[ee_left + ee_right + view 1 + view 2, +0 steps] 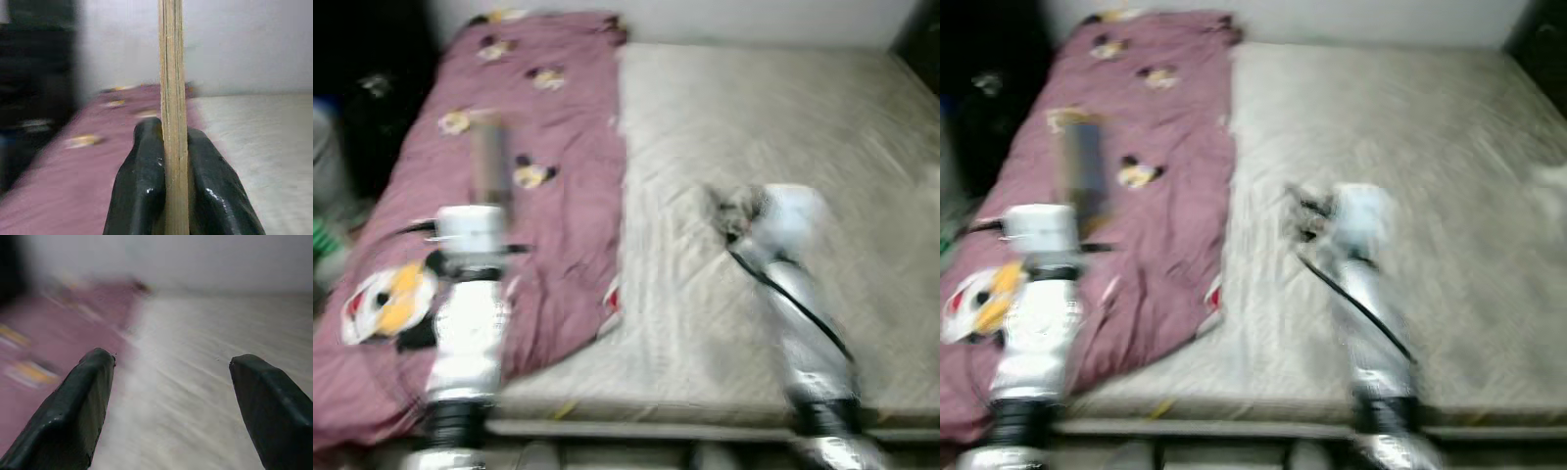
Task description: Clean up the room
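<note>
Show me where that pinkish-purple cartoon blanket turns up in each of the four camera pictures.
Left eye view: blanket covers the bed's left strip.
Right eye view: blanket, same strip, shifted slightly left.
Left wrist view: blanket behind the left gripper, shut on a thin wooden piece.
Right wrist view: blanket beyond the open right gripper.
Shared landmark: grey mattress alongside.

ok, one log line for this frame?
left gripper: shut on thin wooden board, over purple blanket | right gripper: open, over bare mattress | head views: blurred
</note>
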Motion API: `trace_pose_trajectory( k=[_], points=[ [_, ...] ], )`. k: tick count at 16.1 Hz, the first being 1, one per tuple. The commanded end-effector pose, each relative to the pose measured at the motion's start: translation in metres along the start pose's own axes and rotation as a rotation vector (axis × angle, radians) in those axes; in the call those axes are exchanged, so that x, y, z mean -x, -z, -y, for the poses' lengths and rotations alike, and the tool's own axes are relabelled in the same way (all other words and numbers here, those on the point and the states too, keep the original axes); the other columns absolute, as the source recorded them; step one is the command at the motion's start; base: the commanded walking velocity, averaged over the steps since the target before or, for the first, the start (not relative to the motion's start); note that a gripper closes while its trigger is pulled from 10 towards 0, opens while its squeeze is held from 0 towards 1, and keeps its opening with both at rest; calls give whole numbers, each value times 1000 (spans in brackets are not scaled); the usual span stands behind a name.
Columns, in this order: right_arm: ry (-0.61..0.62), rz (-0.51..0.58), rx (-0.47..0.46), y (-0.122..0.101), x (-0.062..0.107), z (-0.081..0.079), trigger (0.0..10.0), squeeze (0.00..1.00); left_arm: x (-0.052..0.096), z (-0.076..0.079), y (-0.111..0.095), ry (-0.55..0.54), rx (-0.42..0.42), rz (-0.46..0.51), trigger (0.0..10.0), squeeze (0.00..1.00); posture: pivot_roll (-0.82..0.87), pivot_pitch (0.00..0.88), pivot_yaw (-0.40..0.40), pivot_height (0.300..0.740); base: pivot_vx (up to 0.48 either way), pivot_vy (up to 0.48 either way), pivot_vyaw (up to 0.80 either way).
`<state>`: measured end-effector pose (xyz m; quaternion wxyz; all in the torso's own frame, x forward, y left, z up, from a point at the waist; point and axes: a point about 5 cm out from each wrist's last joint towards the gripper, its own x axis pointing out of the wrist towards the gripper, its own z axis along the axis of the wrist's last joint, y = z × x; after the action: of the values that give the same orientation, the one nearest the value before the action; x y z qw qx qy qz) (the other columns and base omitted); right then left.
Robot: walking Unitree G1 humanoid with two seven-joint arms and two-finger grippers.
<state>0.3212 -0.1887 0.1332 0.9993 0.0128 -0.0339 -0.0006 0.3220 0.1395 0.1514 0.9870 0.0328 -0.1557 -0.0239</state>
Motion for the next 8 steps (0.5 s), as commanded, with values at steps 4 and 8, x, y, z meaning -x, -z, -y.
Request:
trace_pose_trajectory(
  k=[4, 8],
  points=[
    [-58, 29, -18, -3, 0, -26, 10000, 0, 2, -16, -5, -14, -44, 26, 0, 0, -74, 81, -28, 740, 0, 0, 0],
    [-50, 68, -28, -11, -6, -24, 10000, 0, 1, -14, -6, -6, -36, 31, 0, 0, -68, 56, -23, 740, 0, 0, 0]
  ],
)
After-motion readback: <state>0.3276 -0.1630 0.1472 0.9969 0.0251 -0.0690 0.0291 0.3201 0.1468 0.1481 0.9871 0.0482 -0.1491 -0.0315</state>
